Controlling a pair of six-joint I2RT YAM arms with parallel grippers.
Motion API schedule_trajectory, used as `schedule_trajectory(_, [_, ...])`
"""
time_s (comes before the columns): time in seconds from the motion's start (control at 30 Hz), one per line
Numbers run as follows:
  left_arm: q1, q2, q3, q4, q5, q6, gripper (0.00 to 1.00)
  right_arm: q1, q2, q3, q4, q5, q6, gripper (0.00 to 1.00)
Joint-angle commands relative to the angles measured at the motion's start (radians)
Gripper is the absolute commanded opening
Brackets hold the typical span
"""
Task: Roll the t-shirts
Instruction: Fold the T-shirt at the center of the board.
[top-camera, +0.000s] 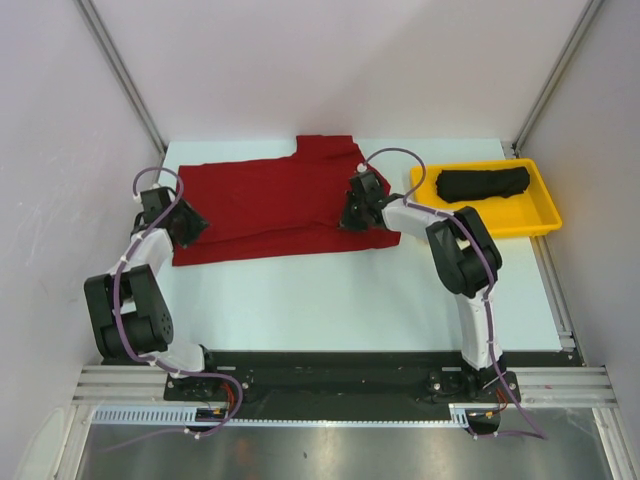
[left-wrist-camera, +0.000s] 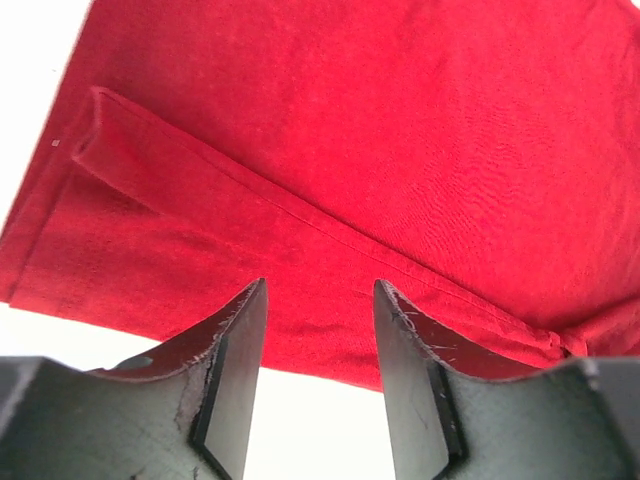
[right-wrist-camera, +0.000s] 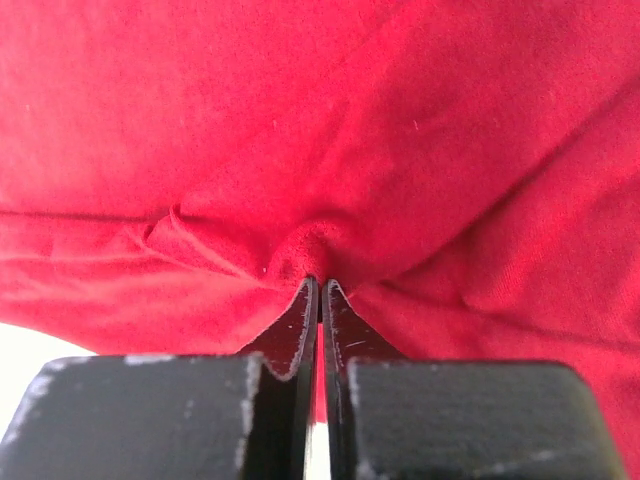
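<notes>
A white counter (top-camera: 350, 300) seen from above, with two black robot arms bolted at its near edge. A red t-shirt (top-camera: 270, 205) lies spread flat across the far half of the counter as a long, wide band, with one part jutting out toward the back wall. To the right of the red t-shirt, just off its end, sits a yellow tray (top-camera: 540, 215). Inside it lies a black t-shirt (top-camera: 484, 184), bunched into a short roll.

The left gripper (top-camera: 190, 228) is at the near left corner of the red t-shirt. In the left wrist view, the left gripper (left-wrist-camera: 320, 290) has its two dark fingers (left-wrist-camera: 235, 350) standing partly apart, with nothing between them. The near edge of the red t-shirt (left-wrist-camera: 400, 130) lies just short of the fingertips, and a long folded ridge of cloth runs slantwise across it. It is not possible to tell whether the fingers touch the cloth.

The right gripper (top-camera: 352, 215) is at the near right end of the red t-shirt, on top of the cloth. In the right wrist view, the right gripper (right-wrist-camera: 319, 285) is squeezed closed. A small pinch of the red t-shirt (right-wrist-camera: 300, 120) is caught at its fingertips. The cloth puckers and creases outward from that pinch.
</notes>
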Motion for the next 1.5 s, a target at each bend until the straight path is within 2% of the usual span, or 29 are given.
schedule_trajectory(0.0, [-0.031, -0.019, 0.007, 0.007, 0.018, -0.002, 0.49, 0.006, 0.048, 0.122, -0.029, 0.028, -0.033, 0.0])
schedule_trajectory(0.3, [-0.103, -0.012, -0.018, -0.017, -0.017, 0.013, 0.43, 0.024, 0.194, 0.402, -0.139, 0.108, -0.114, 0.01])
schedule_trajectory(0.4, [-0.115, 0.007, -0.018, -0.017, -0.017, 0.016, 0.37, 0.026, 0.241, 0.485, -0.162, 0.121, -0.139, 0.01])
schedule_trajectory(0.6, [-0.17, 0.074, 0.024, -0.062, -0.056, 0.017, 0.25, 0.03, 0.31, 0.587, -0.172, 0.134, -0.197, 0.03])
schedule_trajectory(0.9, [-0.212, 0.14, 0.047, -0.056, -0.102, -0.004, 0.22, 0.033, 0.343, 0.643, -0.115, 0.13, -0.274, 0.08])
schedule_trajectory(1.03, [-0.213, 0.206, 0.108, -0.056, -0.114, -0.009, 0.22, 0.049, 0.326, 0.636, -0.092, 0.125, -0.326, 0.16])
schedule_trajectory(1.23, [-0.213, 0.283, 0.199, -0.053, -0.137, -0.029, 0.23, 0.069, 0.277, 0.622, -0.093, 0.154, -0.395, 0.35])
schedule_trajectory(1.37, [-0.212, 0.326, 0.24, -0.059, -0.166, -0.033, 0.23, 0.047, 0.196, 0.542, -0.081, 0.157, -0.388, 0.45])
schedule_trajectory(1.47, [-0.21, 0.343, 0.266, -0.063, -0.177, -0.024, 0.24, 0.021, 0.105, 0.417, -0.023, 0.121, -0.375, 0.55])
